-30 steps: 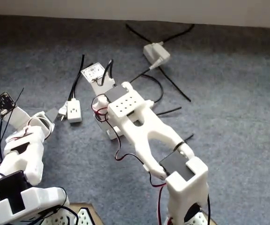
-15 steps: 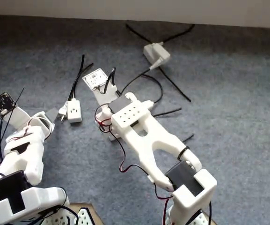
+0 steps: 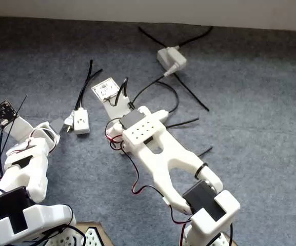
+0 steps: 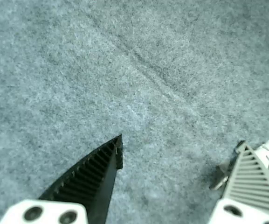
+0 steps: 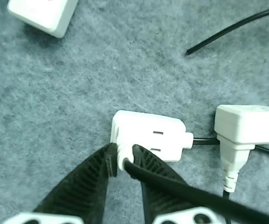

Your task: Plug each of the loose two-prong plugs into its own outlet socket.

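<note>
Right tool is shut at one end of the white socket block — the black cable could be snagged.

Grey-blue, flecked carpet. White socket, white plug, black cords. White arms with red wires. Right claw is ribbed black. Left claw has one ribbed black finger and one ribbed pale grey.
</note>
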